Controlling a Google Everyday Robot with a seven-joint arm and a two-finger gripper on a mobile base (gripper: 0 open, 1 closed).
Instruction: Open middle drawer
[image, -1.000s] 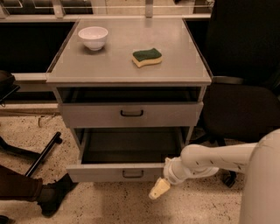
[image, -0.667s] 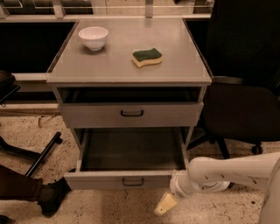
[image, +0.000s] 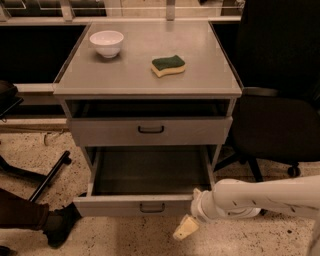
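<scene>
The middle drawer (image: 125, 206) is a grey flat front with a small black bar handle (image: 151, 207). It stands pulled far out of the cabinet, and its empty dark inside shows. Above it, the top drawer (image: 100, 131) is slightly out. The lowest drawer is hidden under the open one. My gripper (image: 186, 227) is at the end of my white arm (image: 250, 197), which comes in from the right. Its cream tip hangs just below and in front of the middle drawer's right corner, close to the floor.
A white bowl (image: 106, 43) and a green-and-yellow sponge (image: 168, 65) lie on the cabinet top (image: 210, 75). A black office chair (image: 280, 120) stands right of the cabinet. Another chair's base (image: 47, 177) and a person's dark shoe (image: 57, 225) are at lower left on the speckled floor.
The middle drawer has slid further out toward the camera. My arm and gripper have drawn back slightly, still near the drawer's right corner.
</scene>
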